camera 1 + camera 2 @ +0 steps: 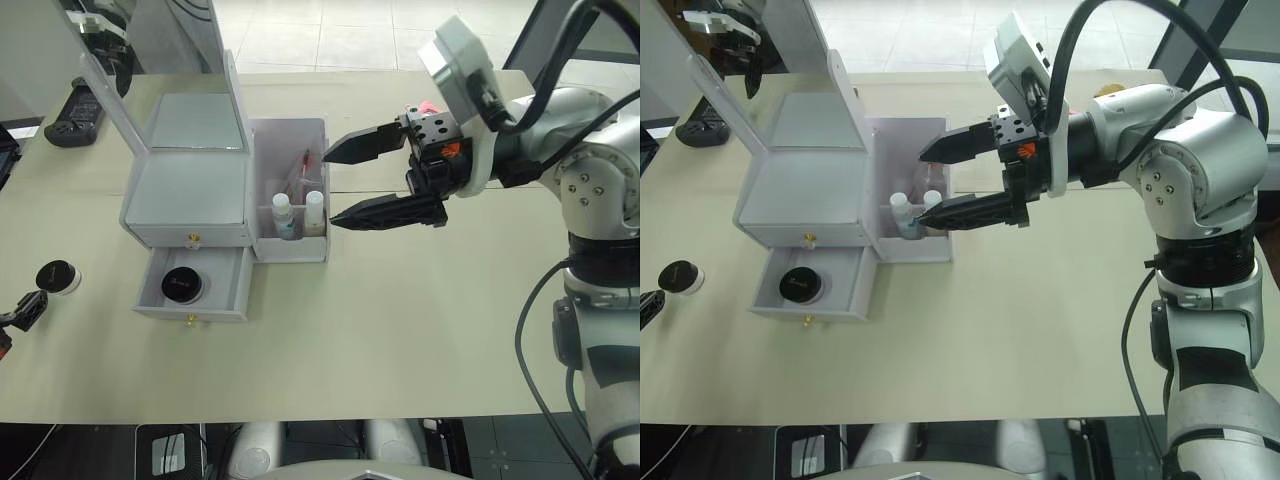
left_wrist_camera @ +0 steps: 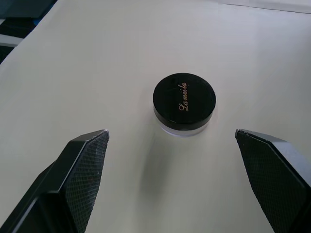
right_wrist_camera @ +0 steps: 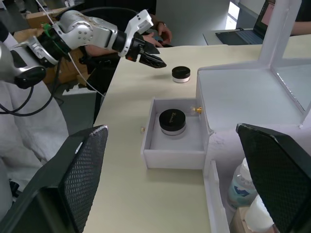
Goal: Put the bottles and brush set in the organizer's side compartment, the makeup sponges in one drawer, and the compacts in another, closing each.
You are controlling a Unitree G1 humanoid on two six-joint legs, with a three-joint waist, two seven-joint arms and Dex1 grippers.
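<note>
Beige tabletop (image 1: pixel 420 340). White plastic organizer (image 1: pixel 190 200) near left edge, lower drawer (image 1: pixel 195 285) pulled open, one black-lidded round compact (image 1: pixel 183 285) inside. Right hand (image 1: pixel 345 185) wide open beside side compartment (image 1: pixel 290 190). Left hand (image 2: pixel 170 160) wide, empty, facing second black-lidded compact (image 2: pixel 184 102) by left edge. Likely light, rigid, slick-lidded; grip across sides.

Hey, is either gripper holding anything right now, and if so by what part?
Nothing is held. The left gripper is open, with the loose compact on the table ahead of its fingers. The right gripper is open and empty beside the side compartment.
</note>
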